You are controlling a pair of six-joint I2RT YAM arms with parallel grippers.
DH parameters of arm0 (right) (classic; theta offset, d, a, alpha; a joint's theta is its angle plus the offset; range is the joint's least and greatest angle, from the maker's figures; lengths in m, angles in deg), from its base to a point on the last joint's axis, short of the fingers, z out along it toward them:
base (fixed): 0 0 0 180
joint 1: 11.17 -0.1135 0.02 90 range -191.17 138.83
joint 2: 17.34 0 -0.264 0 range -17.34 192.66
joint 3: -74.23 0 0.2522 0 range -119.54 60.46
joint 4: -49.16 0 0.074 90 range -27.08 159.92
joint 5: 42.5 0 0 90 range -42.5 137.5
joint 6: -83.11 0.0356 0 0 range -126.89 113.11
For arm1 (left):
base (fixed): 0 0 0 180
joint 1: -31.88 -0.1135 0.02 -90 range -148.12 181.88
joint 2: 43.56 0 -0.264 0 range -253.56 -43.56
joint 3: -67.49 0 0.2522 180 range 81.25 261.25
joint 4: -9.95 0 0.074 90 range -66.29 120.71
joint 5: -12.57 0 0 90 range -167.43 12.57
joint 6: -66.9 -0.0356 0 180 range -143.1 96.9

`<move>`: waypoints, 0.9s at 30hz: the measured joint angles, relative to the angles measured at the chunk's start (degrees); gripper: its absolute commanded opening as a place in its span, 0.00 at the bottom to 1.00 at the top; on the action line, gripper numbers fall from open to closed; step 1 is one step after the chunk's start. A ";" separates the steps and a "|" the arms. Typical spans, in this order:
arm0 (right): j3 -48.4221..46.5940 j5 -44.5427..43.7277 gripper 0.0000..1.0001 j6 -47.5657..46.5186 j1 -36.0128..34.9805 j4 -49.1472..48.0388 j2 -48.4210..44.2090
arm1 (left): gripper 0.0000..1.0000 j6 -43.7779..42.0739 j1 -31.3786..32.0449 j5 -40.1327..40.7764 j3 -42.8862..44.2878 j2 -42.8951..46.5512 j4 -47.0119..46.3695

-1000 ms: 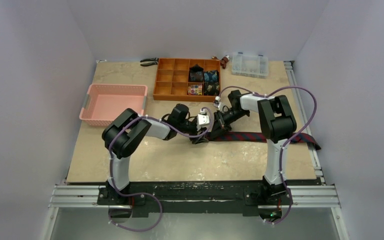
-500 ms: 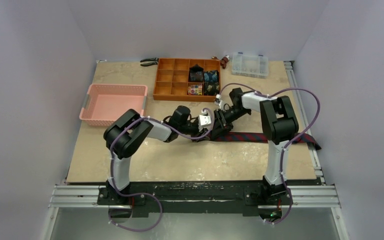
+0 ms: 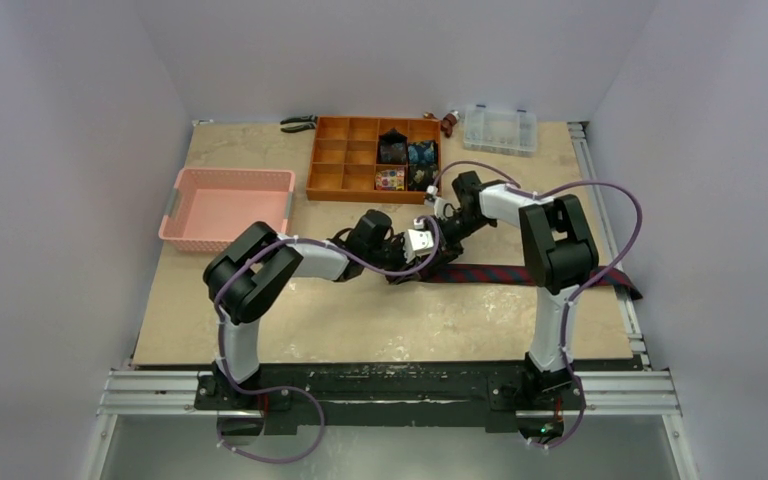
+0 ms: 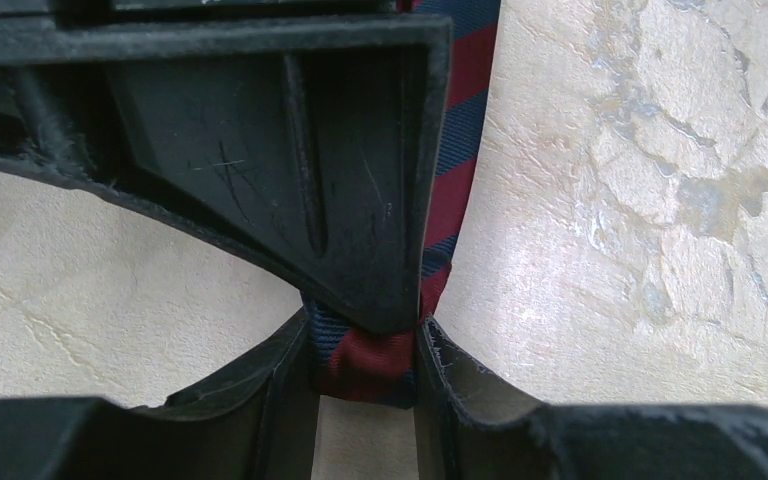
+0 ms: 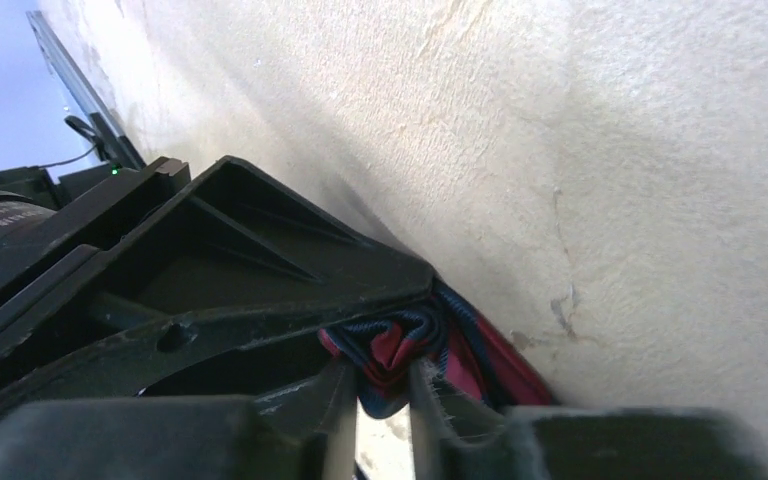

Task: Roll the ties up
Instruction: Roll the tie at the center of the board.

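Lavender walls close in a beige table (image 3: 360, 330), and from my remote seat most of the action sits at its centre. The navy and red striped tie (image 3: 520, 272) lies flat from the middle of the table out to the right edge, with its near end gathered into a small fold where the two arms meet.

The left claw (image 4: 368, 345) has narrowed over the last second and now pinches that folded end, with red and navy cloth pressed between its two tips. The right claw (image 5: 385, 395), which was shut a second ago, is barely open and closing again. The same fold sits in its gap and touches both fingers, but from this close, dark view I cannot tell whether it is pressing the cloth or just bracketing it.

In the overhead view both wrists have barely moved, and the flat stretch of tie looks about as long as it was. I read that as a handover in the middle of the roll: the right takes the bundle so the left can let go and reach for another turn. Most of the tie is not yet rolled.

At the back, the orange tray (image 3: 325, 160) already holds a few rolled ties (image 3: 407, 165) in its right compartments.
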 measured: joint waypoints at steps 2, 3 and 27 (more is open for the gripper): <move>-0.46 0.52 0.00 0.70 -0.02 0.35 0.70 | 0.29 -0.02 0.11 0.26 0.31 0.02 0.66; -0.52 0.46 0.00 0.98 0.00 0.68 0.70 | 0.36 -0.04 0.13 0.31 0.39 0.04 0.85; -0.39 13.40 0.00 -9.73 6.16 9.64 10.56 | 0.46 1.49 -2.89 -16.68 -5.11 -7.45 -25.33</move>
